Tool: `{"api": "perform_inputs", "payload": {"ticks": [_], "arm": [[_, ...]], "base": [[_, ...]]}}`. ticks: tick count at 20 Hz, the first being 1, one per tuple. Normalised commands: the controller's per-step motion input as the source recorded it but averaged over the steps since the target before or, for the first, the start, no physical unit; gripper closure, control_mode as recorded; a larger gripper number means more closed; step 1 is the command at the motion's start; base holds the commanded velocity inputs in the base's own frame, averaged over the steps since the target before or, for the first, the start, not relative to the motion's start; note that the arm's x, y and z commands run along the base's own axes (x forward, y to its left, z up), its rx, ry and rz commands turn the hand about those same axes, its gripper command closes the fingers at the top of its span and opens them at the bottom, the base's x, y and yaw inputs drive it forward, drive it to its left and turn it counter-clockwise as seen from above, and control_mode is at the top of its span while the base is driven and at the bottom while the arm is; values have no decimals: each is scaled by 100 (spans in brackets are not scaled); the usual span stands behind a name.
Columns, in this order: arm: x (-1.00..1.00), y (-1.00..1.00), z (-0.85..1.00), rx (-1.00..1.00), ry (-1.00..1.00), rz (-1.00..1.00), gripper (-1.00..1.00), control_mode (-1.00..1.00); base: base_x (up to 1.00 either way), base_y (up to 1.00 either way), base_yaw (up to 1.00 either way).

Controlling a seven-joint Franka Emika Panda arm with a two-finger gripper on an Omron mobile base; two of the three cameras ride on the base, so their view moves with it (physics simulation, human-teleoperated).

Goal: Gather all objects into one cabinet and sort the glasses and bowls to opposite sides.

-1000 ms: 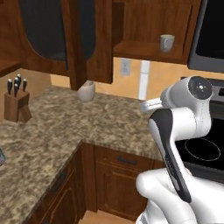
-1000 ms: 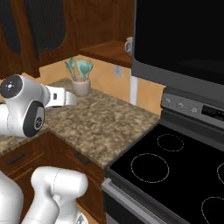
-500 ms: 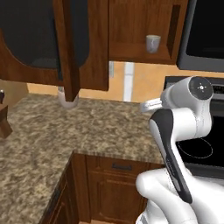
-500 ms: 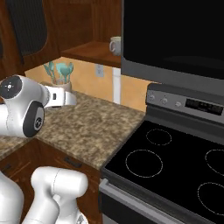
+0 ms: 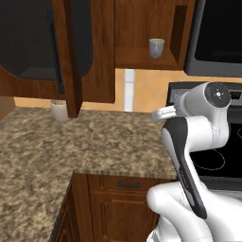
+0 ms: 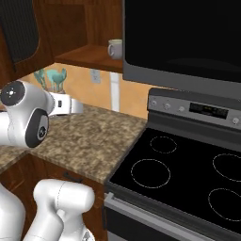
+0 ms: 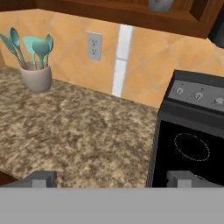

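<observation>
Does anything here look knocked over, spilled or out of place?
Nothing stands out. The pale mug stands upright on the open shelf, the utensil pot is upright on the granite counter, and nothing is spilled.

This is a home kitchen, rendered rather than real: a speckled granite worktop [image 5: 94,142] runs along an orange tiled backsplash [image 7: 144,57] with a white wall outlet [image 7: 93,46] set into it. Dark brown wooden wall cabinets [image 5: 101,52] hang above and drawer fronts [image 5: 127,208] sit below, while a black glass-top stove [image 6: 188,174] with ringed burners and a control panel stands beside the worktop under a black microwave [image 6: 188,37]. A white pot of teal utensils [image 7: 36,65] stands on the worktop and a pale mug [image 5: 156,47] sits on an open shelf
</observation>
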Motion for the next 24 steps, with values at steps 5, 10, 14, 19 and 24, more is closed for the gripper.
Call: {"api": "perform_inputs", "payload": {"ticks": [5, 10, 14, 19, 24], "arm": [[0, 0, 0, 0, 0, 0, -100, 100], [0, 0, 0, 0, 0, 0, -100, 100], [2, 0, 14, 1, -4, -2, -100, -100], [0, 0, 67, 6, -12, 0, -100, -100], [-1, 7, 81, 4, -8, -1, -100, -100]], "base": [[24, -34, -8], [35, 0, -8], [5, 0, -3], [0, 0, 0], [0, 0, 0]]}}
